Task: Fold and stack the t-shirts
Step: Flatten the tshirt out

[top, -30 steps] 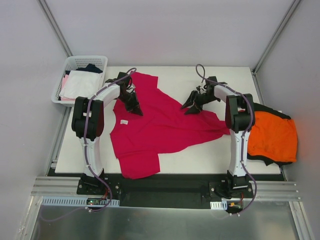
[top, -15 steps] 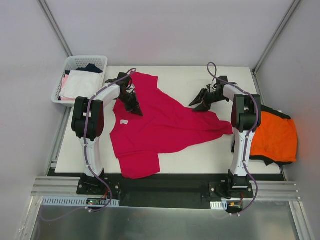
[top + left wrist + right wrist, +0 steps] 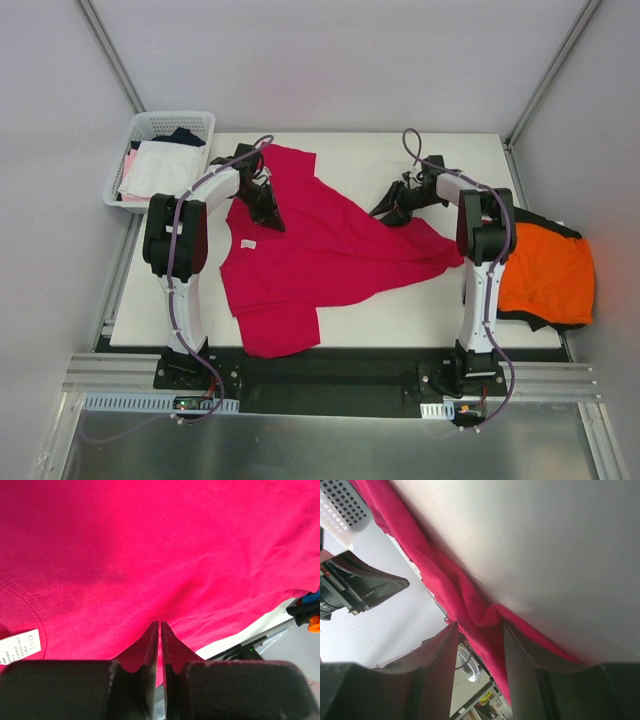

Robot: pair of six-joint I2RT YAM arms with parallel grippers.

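The crimson t-shirt (image 3: 310,250) lies spread on the white table (image 3: 430,305), its white neck label (image 3: 248,245) showing. My left gripper (image 3: 263,207) sits on the cloth near the collar. In the left wrist view its jaws (image 3: 160,625) are pressed together with their tips empty. My right gripper (image 3: 386,212) is at the shirt's far right edge. It stands open (image 3: 479,628) with a raised fold of the crimson t-shirt (image 3: 470,610) between its fingers. The orange t-shirt (image 3: 545,270) lies over the table's right edge on a black t-shirt (image 3: 530,320).
A white mesh basket (image 3: 150,122) holding white, pink and dark garments stands off the table's far left corner. Grey walls enclose the table on three sides. Bare tabletop (image 3: 380,155) shows beyond the shirt.
My right gripper swung out to the right, then came back left onto the shirt's far edge, its jaws narrowing slightly. The left gripper and the shirt stayed put.
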